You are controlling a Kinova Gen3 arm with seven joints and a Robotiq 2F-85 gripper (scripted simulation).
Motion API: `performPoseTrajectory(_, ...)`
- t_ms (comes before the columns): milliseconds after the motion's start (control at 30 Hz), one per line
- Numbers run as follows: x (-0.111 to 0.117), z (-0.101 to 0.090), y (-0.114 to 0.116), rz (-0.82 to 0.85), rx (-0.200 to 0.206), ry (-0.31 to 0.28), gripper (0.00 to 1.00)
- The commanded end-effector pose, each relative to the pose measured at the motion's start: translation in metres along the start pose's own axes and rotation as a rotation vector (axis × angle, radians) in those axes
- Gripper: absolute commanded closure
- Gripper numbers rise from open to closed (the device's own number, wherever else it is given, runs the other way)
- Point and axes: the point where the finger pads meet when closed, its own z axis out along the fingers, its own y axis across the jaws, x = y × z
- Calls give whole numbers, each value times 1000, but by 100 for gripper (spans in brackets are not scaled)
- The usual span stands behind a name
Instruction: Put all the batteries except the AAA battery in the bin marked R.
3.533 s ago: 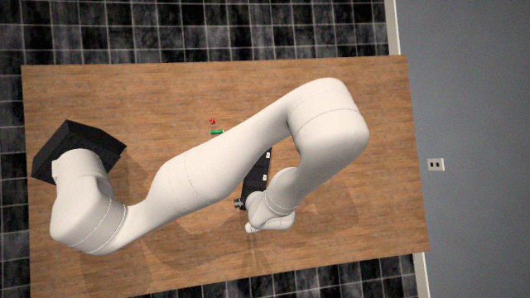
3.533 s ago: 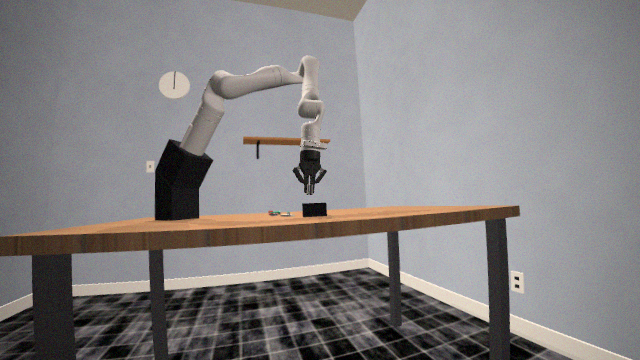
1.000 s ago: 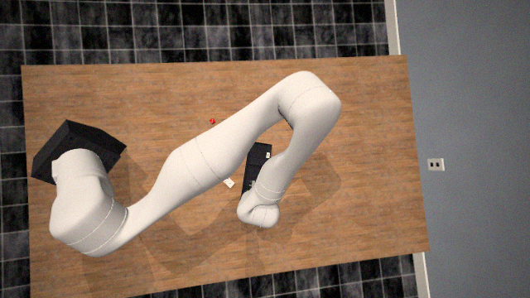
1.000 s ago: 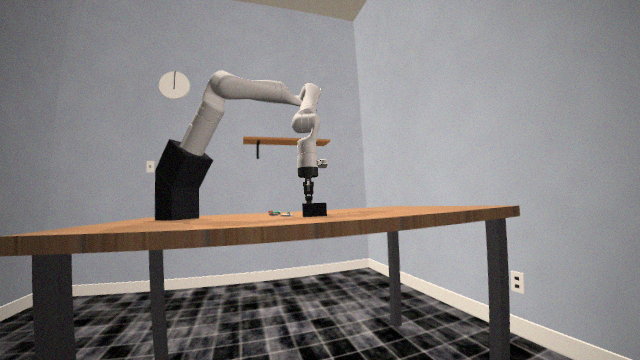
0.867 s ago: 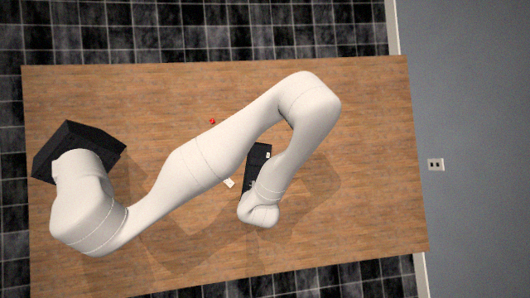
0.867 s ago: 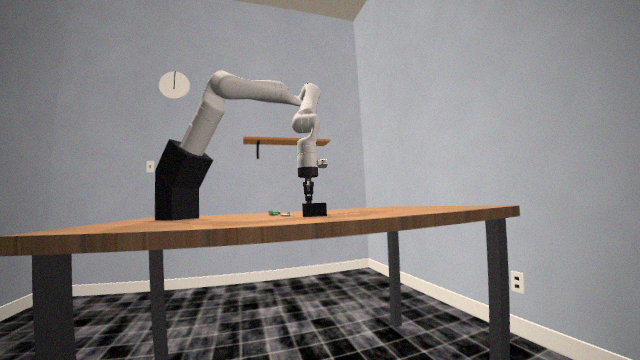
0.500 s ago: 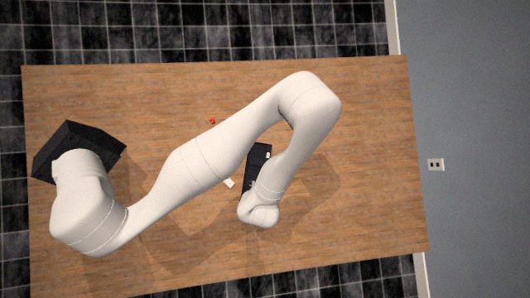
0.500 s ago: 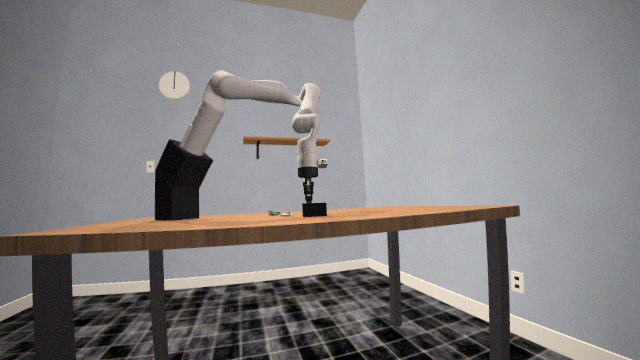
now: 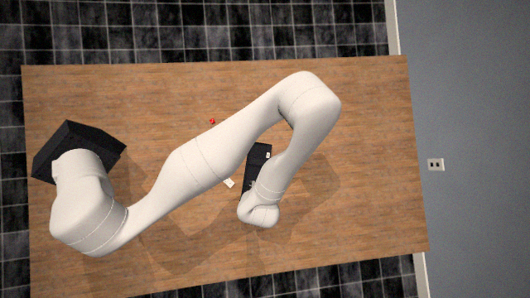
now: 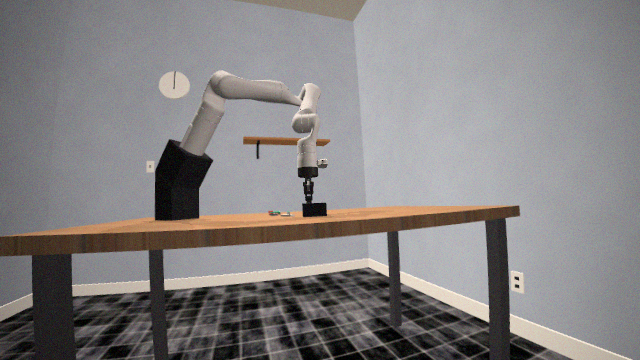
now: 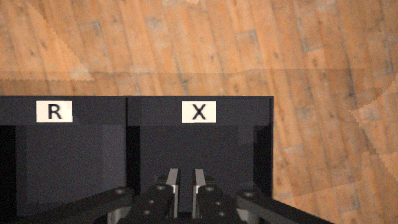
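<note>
Bin marked R, left of end effector, nearly closed, over X bin

The table looks like smooth brown wood, the bin looks dull black, maybe plastic, and the arm is smooth white with a soft shine.
</note>
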Motion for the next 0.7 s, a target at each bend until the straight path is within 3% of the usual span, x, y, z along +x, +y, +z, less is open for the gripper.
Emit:
performPoseTrajectory(0,0,0,0,0,0,1,91)
performPoseTrajectory(333,0,-2,0,0,0,1,91)
performPoseTrajectory(667,0,-15,0,0,0,1,91)
